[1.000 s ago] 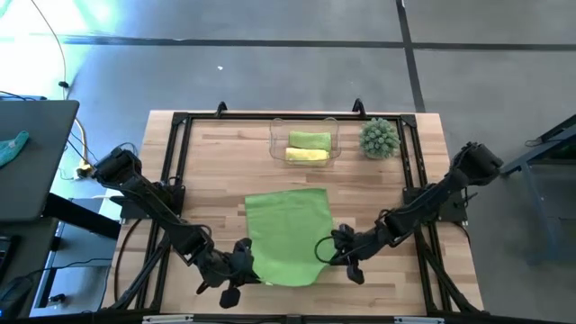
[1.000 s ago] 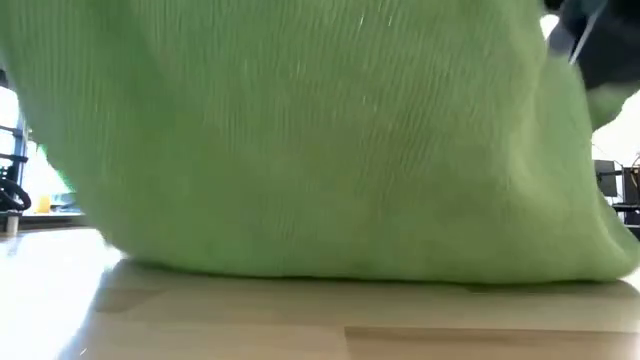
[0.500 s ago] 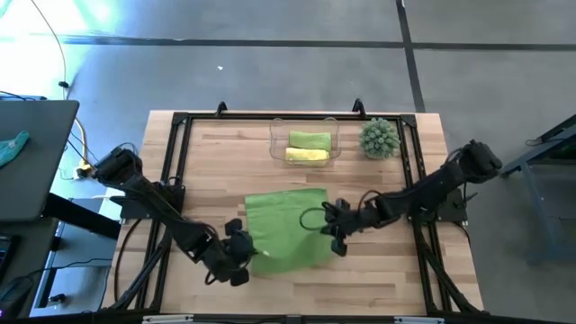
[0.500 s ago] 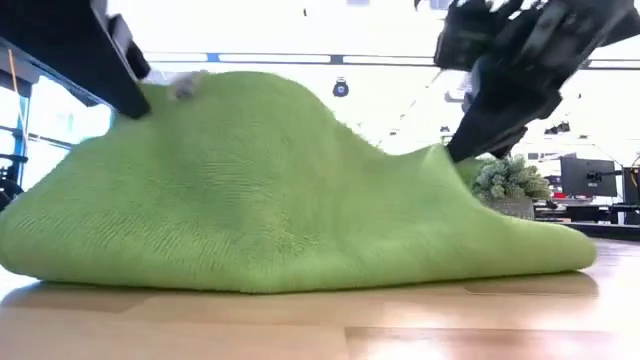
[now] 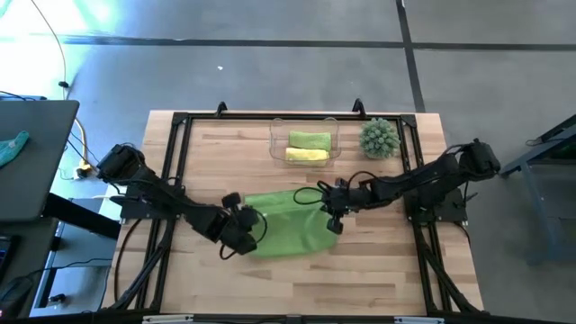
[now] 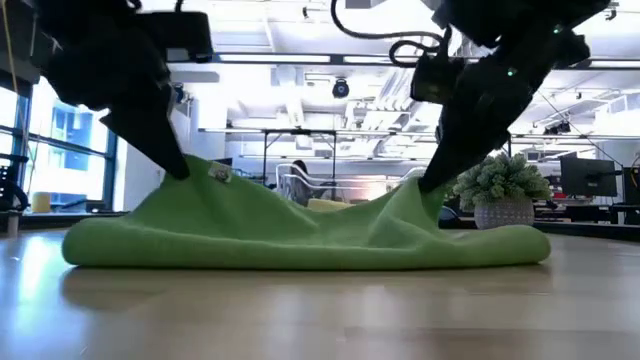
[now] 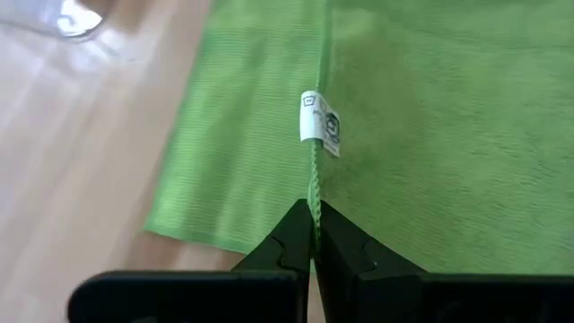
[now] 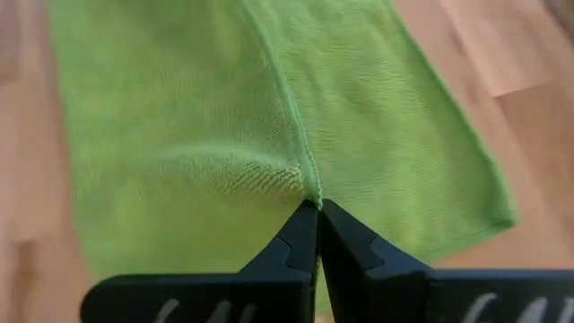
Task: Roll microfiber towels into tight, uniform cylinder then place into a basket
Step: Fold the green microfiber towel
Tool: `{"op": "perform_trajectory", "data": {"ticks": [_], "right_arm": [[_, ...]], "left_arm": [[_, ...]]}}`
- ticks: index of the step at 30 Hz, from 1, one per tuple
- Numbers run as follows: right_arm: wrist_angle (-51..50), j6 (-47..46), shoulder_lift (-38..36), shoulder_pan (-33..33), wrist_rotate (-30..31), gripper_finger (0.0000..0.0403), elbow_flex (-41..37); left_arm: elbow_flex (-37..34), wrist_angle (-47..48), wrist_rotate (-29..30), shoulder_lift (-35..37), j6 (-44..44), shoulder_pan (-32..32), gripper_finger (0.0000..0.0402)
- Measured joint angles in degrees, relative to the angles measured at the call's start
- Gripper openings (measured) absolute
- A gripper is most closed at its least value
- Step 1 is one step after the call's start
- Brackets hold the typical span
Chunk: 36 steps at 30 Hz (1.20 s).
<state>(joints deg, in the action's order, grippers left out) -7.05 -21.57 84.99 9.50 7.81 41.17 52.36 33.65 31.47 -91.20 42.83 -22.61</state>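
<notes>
Both pinching lime green towel: left claw, right claw clamped tight on near edge, folding along left-right axis toward basket.

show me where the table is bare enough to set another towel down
Bare wood table along the near edge, in front of the lime green towel; also left of the basket. Crowded mid-table: left gripper and right gripper pinch the towel; plant fills the far right.

**Layout: worktop, mid-fold**

Towel lies folded at worktop centre. Left gripper on its left edge, right gripper on its right. Basket behind it holds two rolled towels; plant right of basket.
</notes>
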Motion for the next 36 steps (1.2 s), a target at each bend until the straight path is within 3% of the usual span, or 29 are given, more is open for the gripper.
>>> {"op": "perform_trajectory", "data": {"ticks": [9, 22, 29, 36], "right_arm": [[-11.1, 11.33, 0.02, -5.57, 1.49, 0.0, 5.32], [-10.47, 17.15, 6.28, -7.98, -0.42, 0.0, 5.99], [-9.74, 20.5, 7.31, -8.01, 5.62, 0.0, 6.3], [-10.01, 23.33, 7.23, -8.05, 6.14, 0.0, 8.83]], "left_arm": [[0.0, 1.25, 0.23, 0.0, -4.5, 5.09, 0.0], [0.0, 5.19, -2.48, 0.0, 0.06, 5.64, 0.0], [0.0, 7.41, 0.06, 0.0, 0.04, 7.01, 0.0], [-0.05, 7.48, 0.56, -1.19, -2.53, 8.42, 0.0]]}}
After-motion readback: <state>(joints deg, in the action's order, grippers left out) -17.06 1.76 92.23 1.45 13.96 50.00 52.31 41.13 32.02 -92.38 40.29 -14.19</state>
